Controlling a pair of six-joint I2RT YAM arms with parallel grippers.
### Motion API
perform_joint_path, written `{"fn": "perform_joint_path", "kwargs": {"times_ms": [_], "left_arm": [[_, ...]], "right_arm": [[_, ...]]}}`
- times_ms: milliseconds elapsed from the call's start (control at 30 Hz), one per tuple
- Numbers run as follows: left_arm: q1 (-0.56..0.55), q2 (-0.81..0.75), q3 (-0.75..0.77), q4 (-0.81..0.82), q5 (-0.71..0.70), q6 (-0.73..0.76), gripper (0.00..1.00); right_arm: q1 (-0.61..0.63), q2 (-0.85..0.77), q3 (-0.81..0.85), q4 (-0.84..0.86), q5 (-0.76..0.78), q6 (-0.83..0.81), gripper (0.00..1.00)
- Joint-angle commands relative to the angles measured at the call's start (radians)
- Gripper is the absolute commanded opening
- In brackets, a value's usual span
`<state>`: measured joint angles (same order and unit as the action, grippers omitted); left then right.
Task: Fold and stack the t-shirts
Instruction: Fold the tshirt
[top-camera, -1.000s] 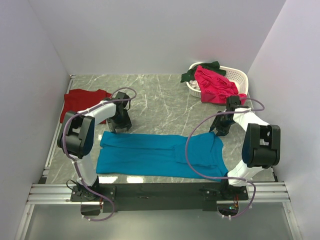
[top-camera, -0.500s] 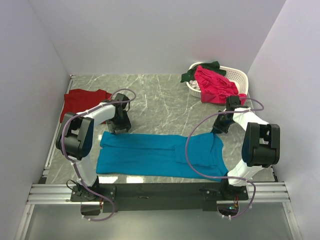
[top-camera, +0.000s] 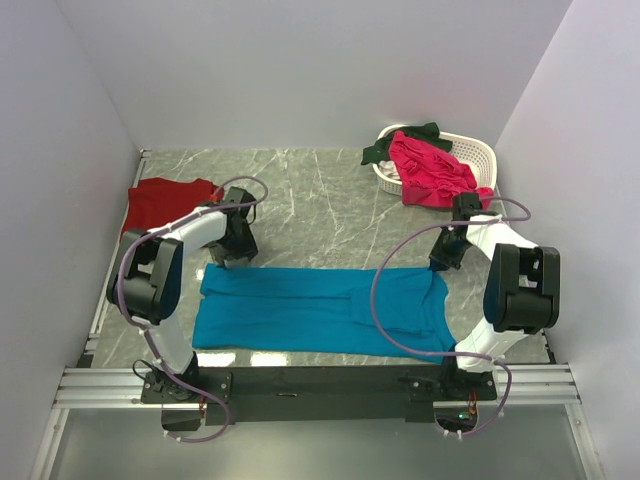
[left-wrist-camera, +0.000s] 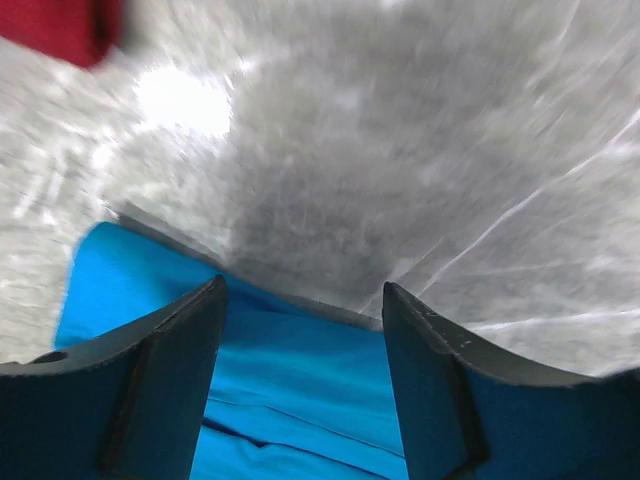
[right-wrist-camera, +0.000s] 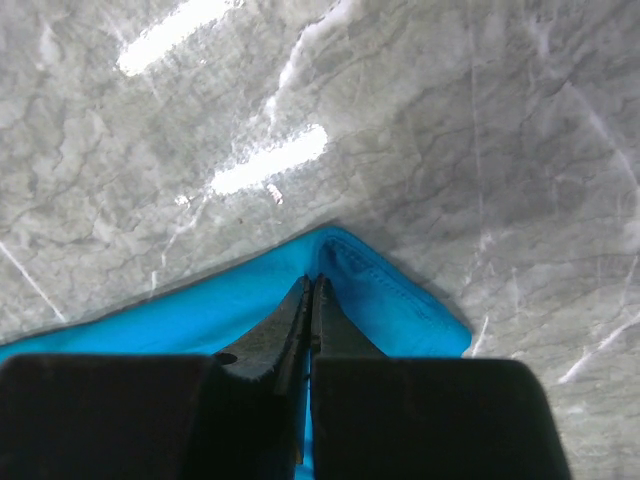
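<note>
Looking around from where I stand, I can't read any lettering, label, brand mark or number on anything in any of the views.

The grey, marble-patterned counter (top-camera: 320, 190) fills the middle of the frame, with white walls on 3 sides. 3 things lie directly on it. A teal-blue t-shirt (top-camera: 300, 310) lies flat across the lower centre as a long band running left to right. A dark red t-shirt (top-camera: 165, 205) lies flat at the left edge, apart from the teal one. A white slatted basket (top-camera: 487, 157) stands in the upper right corner.
</note>
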<state>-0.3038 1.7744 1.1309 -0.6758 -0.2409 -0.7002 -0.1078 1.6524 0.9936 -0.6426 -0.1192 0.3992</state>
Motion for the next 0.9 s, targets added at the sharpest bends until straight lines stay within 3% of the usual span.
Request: {"fn": "perform_joint_path", "kwargs": {"times_ms": [0,200,500,667,700,833,867], "left_arm": [[0.028,-0.078,0.082,-0.021,-0.057,0.010,0.71],[0.095,-0.148,0.047,-0.007,-0.046,0.033,0.72],[0.077,-0.224,-0.134,0.120,0.104,-0.001,0.72],[0.069,-0.230,-0.187,0.137,0.089,-0.001,0.72],[0.069,-0.225,-0.189,0.134,0.081,0.001,0.72],[0.069,-0.225,-0.175,0.108,0.028,0.013,0.72],[0.069,-0.227,-0.168,0.105,0.023,0.019,0.72]], "right_arm": [[-0.010,0.013,0.042,-0.009,0.050,-0.020,0.00],[-0.010,0.014,0.036,-0.005,0.052,-0.026,0.00],[-0.009,0.043,0.072,-0.002,0.067,-0.020,0.00],[-0.009,0.079,0.132,-0.017,0.108,-0.019,0.00],[-0.009,0.083,0.141,-0.022,0.118,-0.020,0.02],[-0.009,0.063,0.195,-0.071,0.232,-0.029,0.39],[-0.009,0.050,0.198,-0.080,0.248,-0.031,0.42]]}}
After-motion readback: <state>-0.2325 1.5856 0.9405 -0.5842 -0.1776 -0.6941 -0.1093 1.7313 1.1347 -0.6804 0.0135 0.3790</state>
